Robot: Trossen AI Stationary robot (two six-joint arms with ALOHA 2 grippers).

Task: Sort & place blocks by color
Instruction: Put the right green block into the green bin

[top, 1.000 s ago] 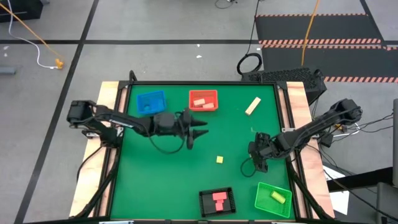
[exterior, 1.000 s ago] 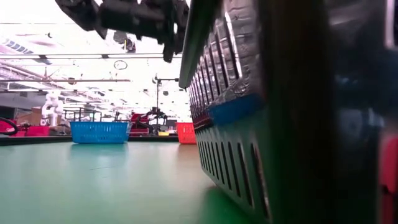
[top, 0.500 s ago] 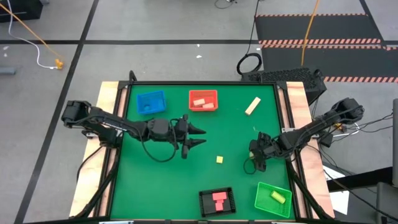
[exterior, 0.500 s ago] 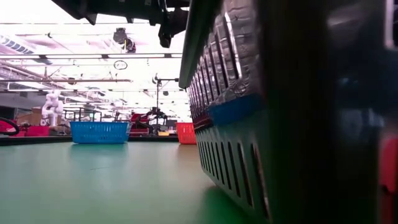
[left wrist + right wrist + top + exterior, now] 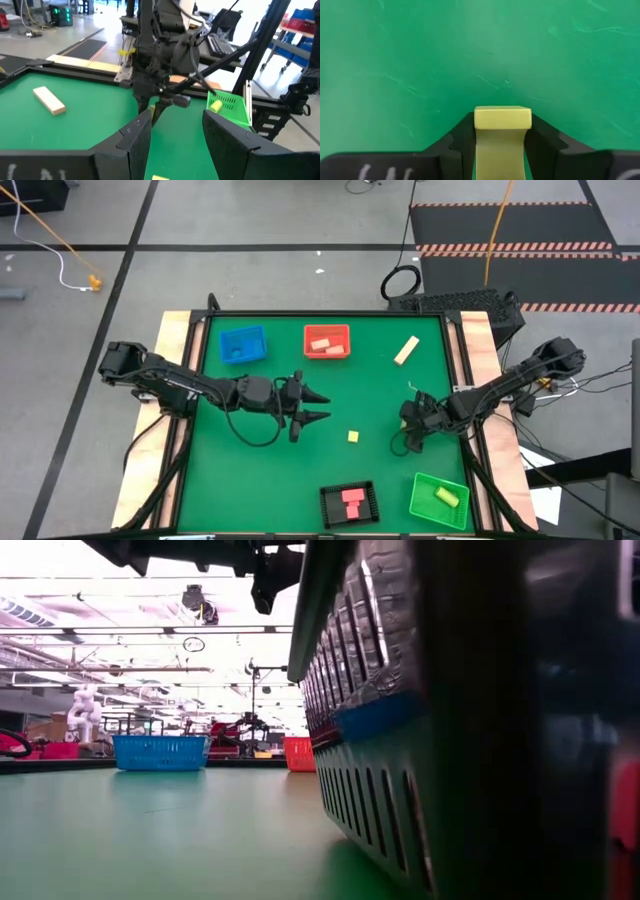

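Right gripper (image 5: pixel 502 145) above green table (image 5: pixel 420 60)

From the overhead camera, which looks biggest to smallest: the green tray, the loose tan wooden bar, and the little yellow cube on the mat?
1. Green tray, clearly the largest.
2. Tan wooden bar, much smaller than the tray.
3. Yellow cube, the smallest.

A lab or workshop: grey floor (image 5: pixel 250 220), loose cables (image 5: pixel 400 280), hazard-striped mats (image 5: pixel 520 220).
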